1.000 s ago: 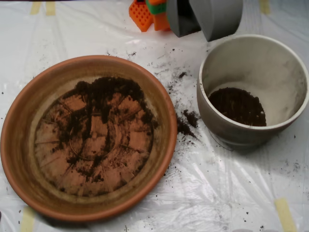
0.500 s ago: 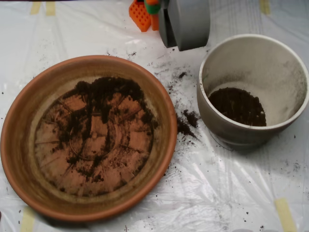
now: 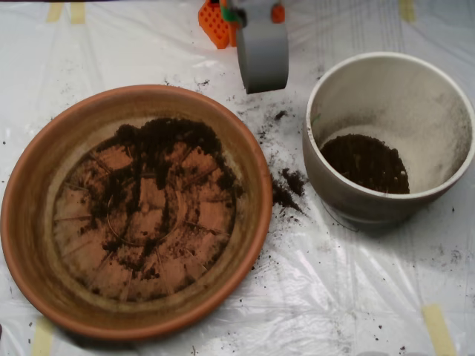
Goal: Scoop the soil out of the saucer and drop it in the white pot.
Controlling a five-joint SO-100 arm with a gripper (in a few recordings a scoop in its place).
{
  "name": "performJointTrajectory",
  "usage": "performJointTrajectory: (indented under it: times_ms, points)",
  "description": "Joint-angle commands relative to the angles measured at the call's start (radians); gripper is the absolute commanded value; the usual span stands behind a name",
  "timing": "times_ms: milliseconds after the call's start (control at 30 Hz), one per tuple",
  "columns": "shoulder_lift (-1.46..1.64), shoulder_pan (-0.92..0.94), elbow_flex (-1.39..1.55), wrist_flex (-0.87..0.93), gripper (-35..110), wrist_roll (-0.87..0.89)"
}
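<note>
Overhead view: grey clamshell scoop (image 3: 261,63) at upper centre, seemingly clenched shut; dark crumbly soil (image 3: 159,148) down-left in wide terracotta saucer (image 3: 37,178); off-white ceramic pot (image 3: 445,89) right.

terracotta saucer (image 3: 30,222), dark soil (image 3: 167,141), off-white pot (image 3: 334,189)

Lab-style test bench: taped plastic sheet (image 3: 349,297) covering table.

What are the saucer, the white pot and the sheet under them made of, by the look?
Saucer: likely unglazed terracotta, matte orange-brown, thick rim, ridged base showing through the soil.
White pot: probably ceramic, off-white, dull, thick-walled, inside dusted brown; could be painted plastic.
Sheet: thin clear plastic film, glossy wrinkles, held by yellowish tape strips.
</note>
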Motion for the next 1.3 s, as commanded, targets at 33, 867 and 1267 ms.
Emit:
performJointTrajectory:
  times_ms: [33, 867, 1267]
  points:
    - [0.072, -0.055, 0.061, -0.051, 0, 0.029]
    - [0.072, -0.057, 0.354, -0.192, 3, 0.066]
    - [0.072, -0.038, 0.356, -0.193, 10, 0.097]
